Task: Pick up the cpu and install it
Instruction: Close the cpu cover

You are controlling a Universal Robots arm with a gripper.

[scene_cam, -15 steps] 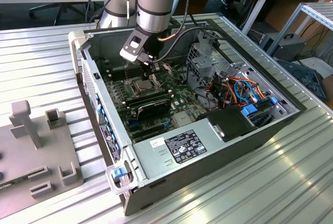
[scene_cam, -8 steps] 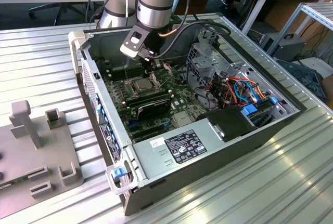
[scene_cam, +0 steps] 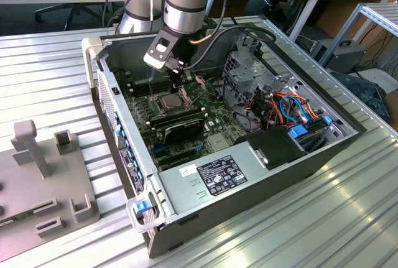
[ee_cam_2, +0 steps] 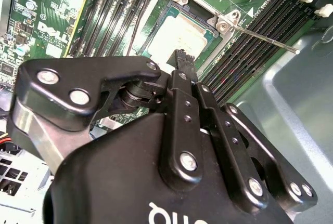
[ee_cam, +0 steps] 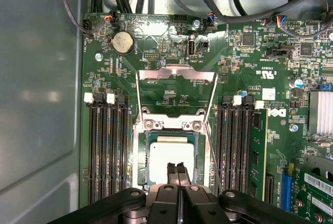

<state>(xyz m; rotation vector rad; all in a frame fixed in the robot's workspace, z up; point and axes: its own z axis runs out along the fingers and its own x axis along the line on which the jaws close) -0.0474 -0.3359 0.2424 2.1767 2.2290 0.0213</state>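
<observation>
The cpu (ee_cam: 165, 154), a small square chip with a dull silver top, lies flat in its socket on the green motherboard (ee_cam: 171, 42); it also shows in the second wrist view (ee_cam_2: 179, 36) and the exterior view (scene_cam: 169, 101). My gripper (ee_cam: 177, 168) hangs right over the cpu's edge, its two black fingertips pressed together with nothing between them. The same fingertips show in the second wrist view (ee_cam_2: 182, 57) and the gripper (scene_cam: 178, 85) in the exterior view. The hinged socket frame (ee_cam: 177, 73) stands flipped open beyond the chip, and its thin lever rod (ee_cam_2: 265, 39) sticks out sideways.
The open computer case (scene_cam: 124, 131) lies on a ribbed metal table. Black memory slots (ee_cam: 106, 151) flank the socket on both sides. A power supply (scene_cam: 217, 175), a drive cage and orange and blue cables (scene_cam: 292, 106) fill the case's other end. A grey fixture (scene_cam: 43, 175) sits at the exterior view's left.
</observation>
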